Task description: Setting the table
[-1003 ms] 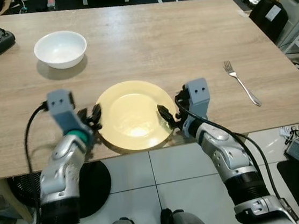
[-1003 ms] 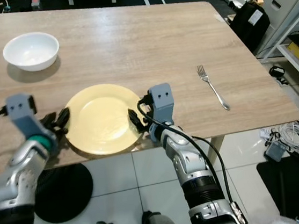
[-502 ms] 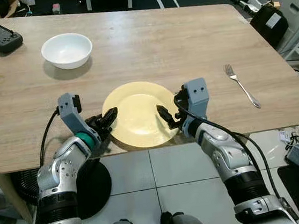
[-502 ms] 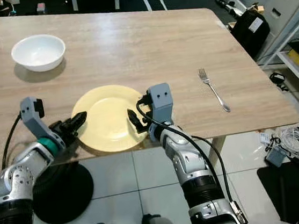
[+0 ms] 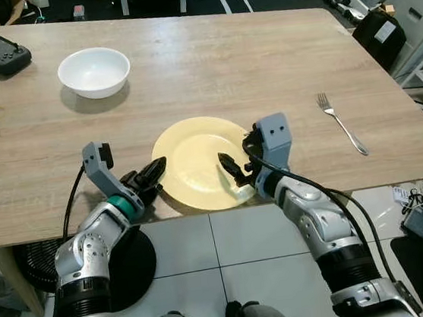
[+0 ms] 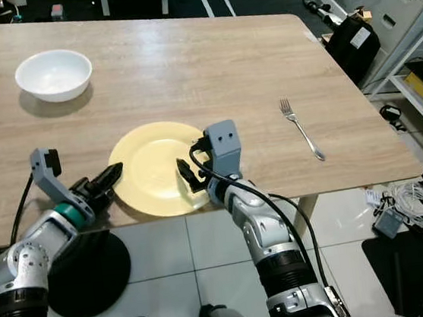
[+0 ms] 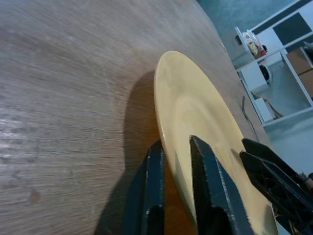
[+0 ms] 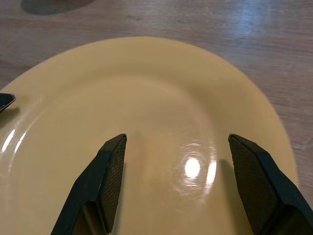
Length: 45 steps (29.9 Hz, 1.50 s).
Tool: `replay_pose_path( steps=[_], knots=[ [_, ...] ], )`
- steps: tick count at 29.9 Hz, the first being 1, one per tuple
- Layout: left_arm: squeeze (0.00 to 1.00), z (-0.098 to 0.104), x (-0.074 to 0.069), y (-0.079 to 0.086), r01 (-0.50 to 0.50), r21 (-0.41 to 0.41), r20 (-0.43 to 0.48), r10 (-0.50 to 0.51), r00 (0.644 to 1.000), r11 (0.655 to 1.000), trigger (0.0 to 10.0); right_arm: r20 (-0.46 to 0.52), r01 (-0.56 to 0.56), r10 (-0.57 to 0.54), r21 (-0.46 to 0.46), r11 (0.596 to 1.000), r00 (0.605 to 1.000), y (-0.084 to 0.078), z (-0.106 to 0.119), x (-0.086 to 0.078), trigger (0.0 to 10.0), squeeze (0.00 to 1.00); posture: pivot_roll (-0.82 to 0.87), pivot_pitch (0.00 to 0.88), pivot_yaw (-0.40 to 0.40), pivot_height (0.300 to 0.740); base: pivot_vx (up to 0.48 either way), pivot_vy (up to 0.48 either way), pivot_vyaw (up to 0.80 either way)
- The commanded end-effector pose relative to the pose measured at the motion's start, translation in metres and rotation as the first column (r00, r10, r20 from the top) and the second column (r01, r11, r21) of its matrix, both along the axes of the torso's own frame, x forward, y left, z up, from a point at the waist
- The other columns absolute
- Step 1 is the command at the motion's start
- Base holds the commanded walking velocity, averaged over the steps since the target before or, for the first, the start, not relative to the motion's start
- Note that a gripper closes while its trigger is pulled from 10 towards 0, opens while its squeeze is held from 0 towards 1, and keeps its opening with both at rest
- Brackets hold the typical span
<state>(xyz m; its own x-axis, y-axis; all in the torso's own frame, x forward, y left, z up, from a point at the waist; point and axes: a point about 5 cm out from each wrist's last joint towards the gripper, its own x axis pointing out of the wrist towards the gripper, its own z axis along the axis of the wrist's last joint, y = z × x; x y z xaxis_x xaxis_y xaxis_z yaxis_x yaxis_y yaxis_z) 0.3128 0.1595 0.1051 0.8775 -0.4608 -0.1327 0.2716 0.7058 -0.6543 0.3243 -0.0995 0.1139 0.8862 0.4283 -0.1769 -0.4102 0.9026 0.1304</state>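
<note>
Plate [image 5: 196,160] | pale yellow, round, glossy | near table [image 5: 261,53] edge

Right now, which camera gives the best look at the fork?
The left eye view: the fork lies whole and unobstructed on the table, right of the yellow plate. The right eye view shows it equally complete. The left wrist view catches a thin sliver.
</note>
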Motion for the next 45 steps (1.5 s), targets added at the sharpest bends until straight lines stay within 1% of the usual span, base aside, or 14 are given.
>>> replay_pose_path(
  steps=[1, 12, 15, 17, 18, 19, 20, 21, 22, 23, 26, 30, 36, 45],
  knots=[
    [0.00, -0.022, -0.008, 0.001, 0.009, 0.026, -0.095, -0.006, 0.996, 1.000, 0.0, -0.025, 0.007, -0.007, -0.002, 1.000, 1.000, -0.002, -0.005, -0.002, 10.0, 0.00, 0.09, 0.034, -0.069, 0.740, 0.000, 0.000, 0.00],
    [0.00, -0.015, -0.004, 0.002, 0.003, -0.003, -0.042, -0.003, 0.999, 1.000, 0.0, -0.021, 0.022, -0.022, 0.000, 1.000, 1.000, -0.007, -0.003, -0.003, 10.0, 0.00, 0.08, 0.036, -0.063, 0.740, 0.000, 0.000, 0.00],
    [0.00, 0.010, 0.004, -0.003, -0.012, 0.001, 0.076, 0.012, 0.997, 1.000, 0.0, 0.063, 0.070, -0.071, 0.018, 0.997, 0.995, -0.014, 0.015, 0.001, 10.0, 0.00, 0.08, 0.038, -0.067, 0.740, 0.000, 0.000, 0.00],
    [0.00, 0.016, 0.006, -0.004, -0.021, 0.018, 0.104, 0.019, 0.994, 1.000, 0.0, 0.100, 0.082, -0.085, 0.027, 0.996, 0.991, -0.016, 0.023, 0.002, 10.0, 0.00, 0.08, 0.038, -0.067, 0.740, 0.000, 0.000, 0.00],
    [0.00, 0.023, 0.010, -0.006, -0.042, 0.050, 0.130, 0.035, 0.991, 0.998, 9.2, 0.174, 0.094, -0.104, 0.066, 0.993, 0.979, -0.018, 0.039, 0.002, 10.0, 0.00, 0.08, 0.038, -0.067, 0.740, 0.000, 0.000, 0.00],
    [0.00, 0.028, 0.012, -0.007, -0.058, 0.071, 0.148, 0.047, 0.988, 0.996, 9.2, 0.226, 0.099, -0.119, 0.095, 0.991, 0.967, -0.020, 0.049, 0.002, 10.0, 0.00, 0.09, 0.038, -0.069, 0.740, 0.000, 0.000, 0.00],
    [0.00, 0.028, 0.012, -0.007, -0.058, 0.071, 0.148, 0.047, 0.988, 0.996, 9.2, 0.226, 0.099, -0.119, 0.095, 0.991, 0.967, -0.020, 0.049, 0.002, 10.0, 0.00, 0.09, 0.038, -0.069, 0.740, 0.000, 0.000, 0.00],
    [0.00, 0.037, 0.015, -0.008, -0.086, 0.090, 0.182, 0.069, 0.981, 0.992, 10.0, 0.298, 0.101, -0.149, 0.170, 0.980, 0.943, -0.023, 0.069, 0.001, 10.0, 0.00, 0.09, 0.037, -0.069, 0.740, 0.000, 0.000, 0.00],
    [0.00, 0.043, 0.018, -0.008, -0.104, 0.098, 0.204, 0.082, 0.975, 0.990, 10.0, 0.342, 0.099, -0.171, 0.219, 0.971, 0.924, -0.026, 0.081, -0.001, 10.0, 0.00, 0.09, 0.037, -0.069, 0.740, 0.000, 0.000, 0.00],
    [0.00, 0.043, 0.018, -0.008, -0.104, 0.098, 0.204, 0.082, 0.975, 0.990, 10.0, 0.342, 0.099, -0.171, 0.219, 0.971, 0.924, -0.026, 0.081, -0.001, 10.0, 0.00, 0.09, 0.037, -0.069, 0.740, 0.000, 0.000, 0.00],
    [0.00, 0.067, 0.022, -0.015, -0.106, 0.064, 0.276, 0.085, 0.958, 0.992, 10.0, 0.399, 0.136, -0.240, 0.272, 0.953, 0.885, -0.041, 0.101, -0.002, 10.0, 0.00, 0.10, 0.032, -0.068, 0.740, 0.000, 0.000, 0.00],
    [0.00, 0.086, 0.023, -0.017, -0.096, 0.031, 0.330, 0.081, 0.941, 0.995, 10.0, 0.392, 0.182, -0.280, 0.269, 0.946, 0.876, -0.053, 0.099, -0.001, 10.0, 0.00, 0.10, 0.028, -0.071, 0.740, 0.000, 0.000, 0.00],
    [0.00, 0.102, 0.025, -0.021, -0.070, -0.009, 0.381, 0.068, 0.922, 0.997, 10.0, 0.354, 0.227, -0.301, 0.235, 0.945, 0.885, -0.062, 0.087, -0.003, 10.0, 0.00, 0.11, 0.012, -0.084, 0.740, 0.000, 0.000, 0.00],
    [0.00, 0.109, 0.022, -0.027, -0.017, -0.042, 0.430, 0.034, 0.902, 0.999, 10.0, 0.282, 0.279, -0.352, 0.268, 0.922, 0.893, -0.079, 0.077, -0.005, 10.0, 0.00, 0.14, 0.000, -0.131, 0.740, 0.000, 0.000, 0.00]
  ],
)
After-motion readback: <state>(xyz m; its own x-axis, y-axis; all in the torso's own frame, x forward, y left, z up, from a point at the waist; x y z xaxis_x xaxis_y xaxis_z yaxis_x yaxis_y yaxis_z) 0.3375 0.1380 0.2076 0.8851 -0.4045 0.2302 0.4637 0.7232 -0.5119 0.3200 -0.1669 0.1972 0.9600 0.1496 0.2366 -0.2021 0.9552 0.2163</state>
